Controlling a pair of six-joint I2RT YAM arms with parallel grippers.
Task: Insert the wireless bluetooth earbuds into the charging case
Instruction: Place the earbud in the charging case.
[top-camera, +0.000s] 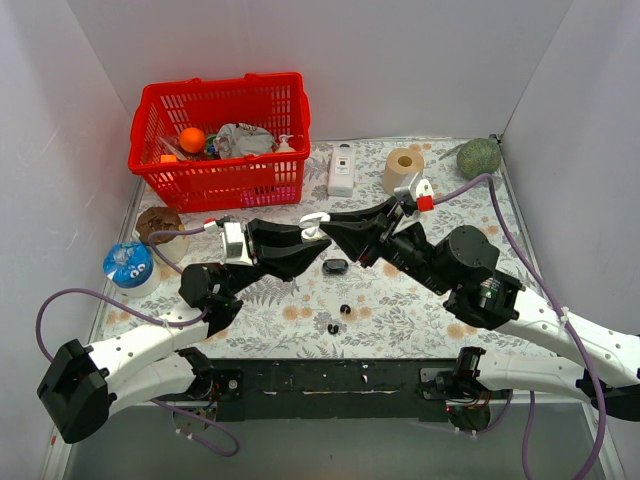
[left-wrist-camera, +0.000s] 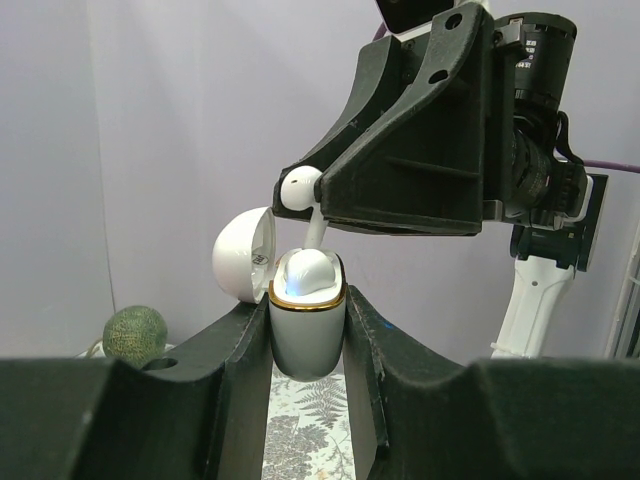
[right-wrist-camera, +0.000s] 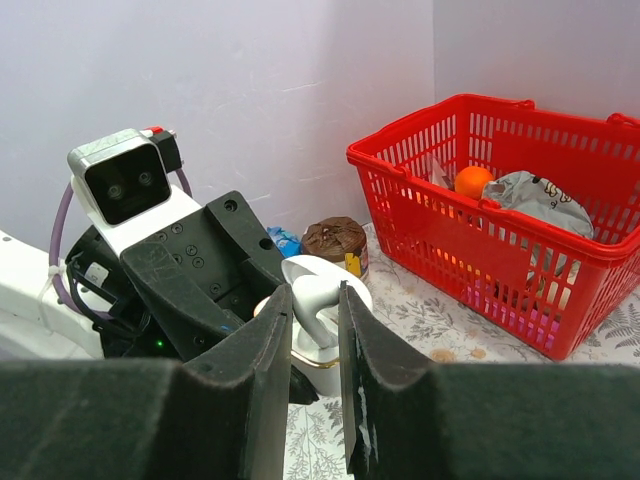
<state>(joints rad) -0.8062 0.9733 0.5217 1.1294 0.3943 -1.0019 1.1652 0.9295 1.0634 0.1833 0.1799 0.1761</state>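
A glossy white plastic charging case (left-wrist-camera: 307, 335), smooth enough to catch highlights and ringed at its mouth by a shiny gold metallic band (left-wrist-camera: 307, 299), sits between the matt black, faintly grainy plastic fingers (left-wrist-camera: 225, 365) of the left gripper (left-wrist-camera: 307, 350). A glossy white plastic earbud (left-wrist-camera: 300, 188) shows the same polished sheen against the dull black plastic of the right gripper (right-wrist-camera: 315, 305). Below, a matt fern-printed table covering (top-camera: 420, 310), cloth or vinyl, carries tiny black plastic earbuds (top-camera: 345, 310), a slightly glossy red moulded-plastic lattice basket (top-camera: 220, 150), a soft matt roll of beige paper (top-camera: 403, 170) and a rough, dull green ball (top-camera: 478, 158).
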